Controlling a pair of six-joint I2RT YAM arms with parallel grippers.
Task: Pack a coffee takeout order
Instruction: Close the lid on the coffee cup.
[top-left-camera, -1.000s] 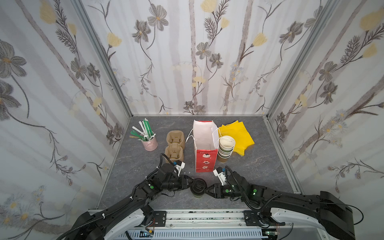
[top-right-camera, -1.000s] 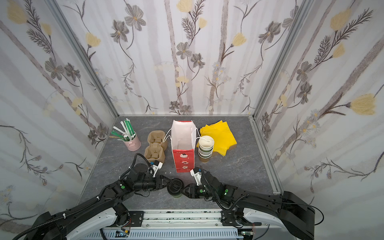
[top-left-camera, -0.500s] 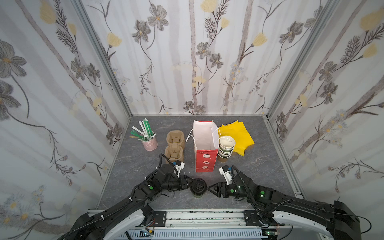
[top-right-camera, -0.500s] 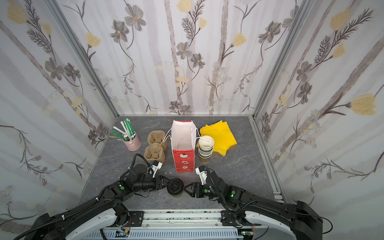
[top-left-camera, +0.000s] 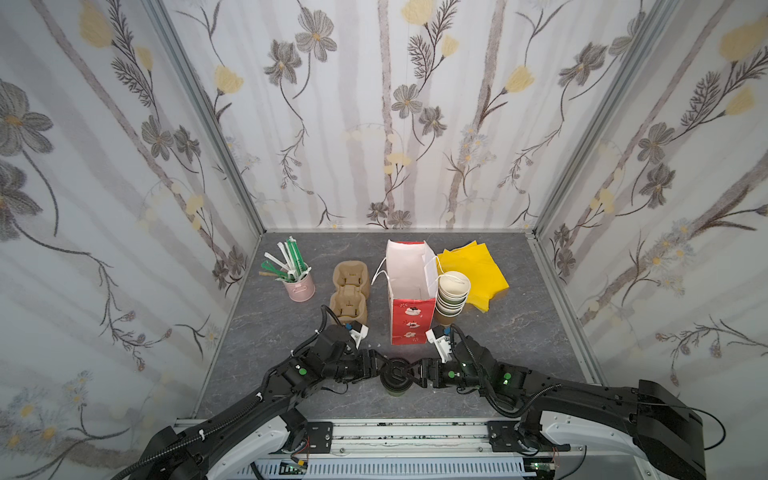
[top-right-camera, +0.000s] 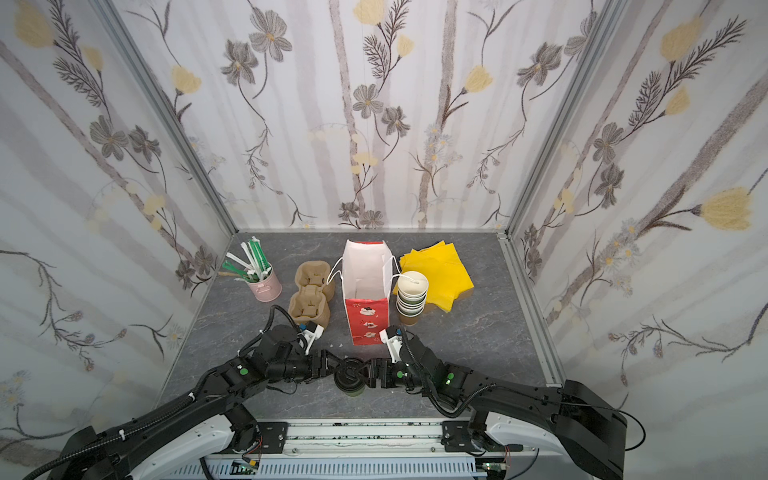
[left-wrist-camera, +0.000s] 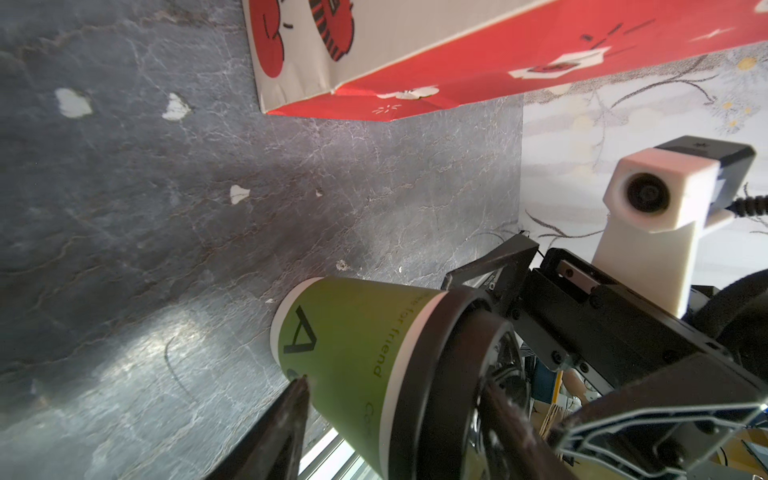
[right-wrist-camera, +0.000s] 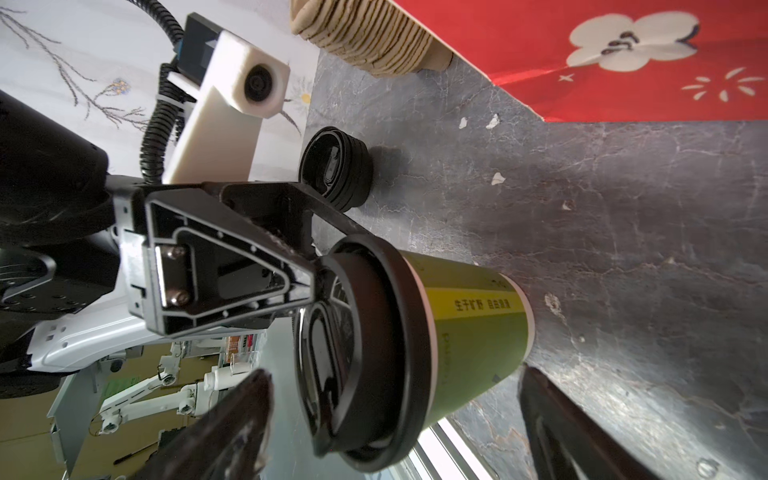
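The black-lidded green paper cup (top-left-camera: 397, 376) (top-right-camera: 351, 376) stands upright at the table's front middle. My left gripper (top-left-camera: 380, 368) (left-wrist-camera: 395, 386) reaches it from the left, turned on its side and open. One finger lies over the lid and the other sits low by the cup wall (left-wrist-camera: 353, 353). My right gripper (top-left-camera: 415, 370) (right-wrist-camera: 395, 374) faces it from the right, open wide, with both fingers clear of the cup (right-wrist-camera: 469, 332). Behind stand the open red bag (top-left-camera: 409, 324), the tan carrier (top-left-camera: 350, 291), yellow napkins (top-left-camera: 478, 270) and green straws (top-left-camera: 297, 255).
The straws stand in a pink tin (top-left-camera: 300, 286) at the back left. A stack of lidless paper cups (top-left-camera: 452, 295) leans against the bag's right side. Spare black lids (right-wrist-camera: 336, 170) sit stacked beside my left arm. Small white scraps (left-wrist-camera: 239, 194) dot the grey table.
Both grippers' jaws have widened around the cup, the right one most. The right arm shifted slightly. The cup has stayed where it was.
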